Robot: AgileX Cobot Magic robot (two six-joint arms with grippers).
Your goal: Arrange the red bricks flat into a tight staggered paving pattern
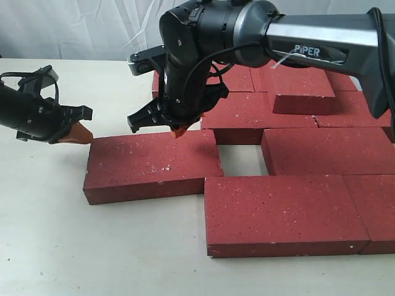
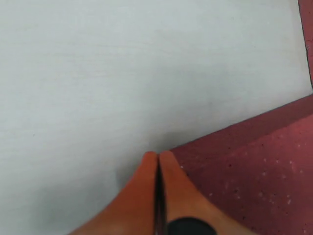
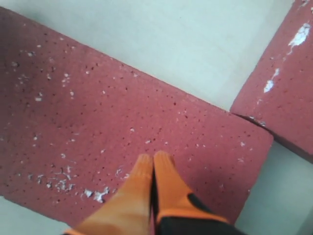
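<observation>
Several dark red bricks lie flat on the table. One loose brick (image 1: pixel 151 165) sits at the left of the group, slightly skewed, beside a small bare gap (image 1: pixel 239 160) among the others (image 1: pixel 284 213). My left gripper (image 1: pixel 81 134) is shut and empty, its orange tips (image 2: pixel 157 157) at that brick's left end corner (image 2: pixel 244 166). My right gripper (image 1: pixel 179 130) is shut and empty too, its tips (image 3: pixel 153 160) down over the same brick's far edge (image 3: pixel 122 122). One brick (image 1: pixel 302 83) rests on top of the back rows.
The pale table (image 1: pixel 55 246) spreads bare to the left and front. The right arm's black body (image 1: pixel 203 43) reaches across above the back bricks. A neighbouring brick (image 3: pixel 288 83) lies close to the loose one, with a strip of table between them.
</observation>
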